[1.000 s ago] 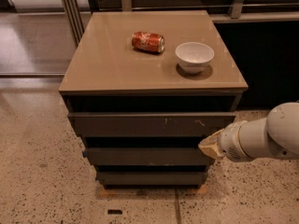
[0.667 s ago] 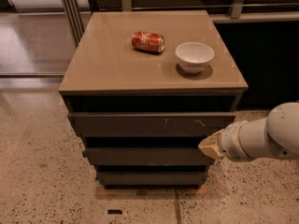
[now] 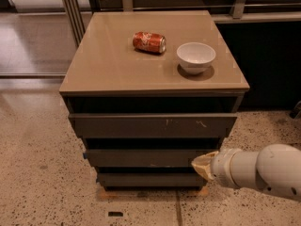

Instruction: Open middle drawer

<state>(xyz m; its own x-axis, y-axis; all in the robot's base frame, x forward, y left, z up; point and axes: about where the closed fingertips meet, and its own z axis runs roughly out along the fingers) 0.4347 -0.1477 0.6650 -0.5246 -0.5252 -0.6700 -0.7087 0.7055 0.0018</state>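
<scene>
Pincer point(image 3: 203, 166) sits at right end of plain, dark middle drawer point(image 3: 141, 157).

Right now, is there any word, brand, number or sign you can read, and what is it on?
Red can on the cabinet top: pale markings, too blurred to read.
White bowl, middle drawer, and the gripper at that drawer's right end: no text seen.
</scene>
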